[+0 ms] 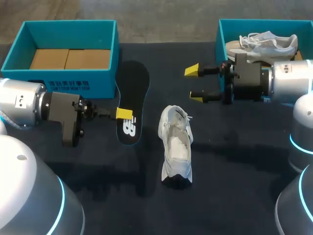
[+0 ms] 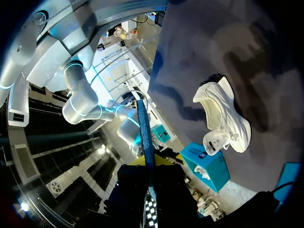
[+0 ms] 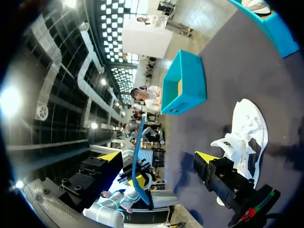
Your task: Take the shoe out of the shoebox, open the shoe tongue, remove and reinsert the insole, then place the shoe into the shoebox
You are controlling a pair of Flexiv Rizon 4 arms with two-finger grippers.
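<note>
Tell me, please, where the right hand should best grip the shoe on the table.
The shoe stands sole-down, opening upward, so probably pinch its right-side collar from above, one finger inside; the open right hand is on that side.

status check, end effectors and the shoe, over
Left end effector shut on insole, beside the shoe. Right end effector open, empty. Shoe on table between the arms; nothing seen blocking it.

I work over a table (image 1: 234, 196) spread with a dark navy cloth (image 2: 213, 38). Light falls from above, laying soft shadows on the cloth beside what stands on it.
</note>
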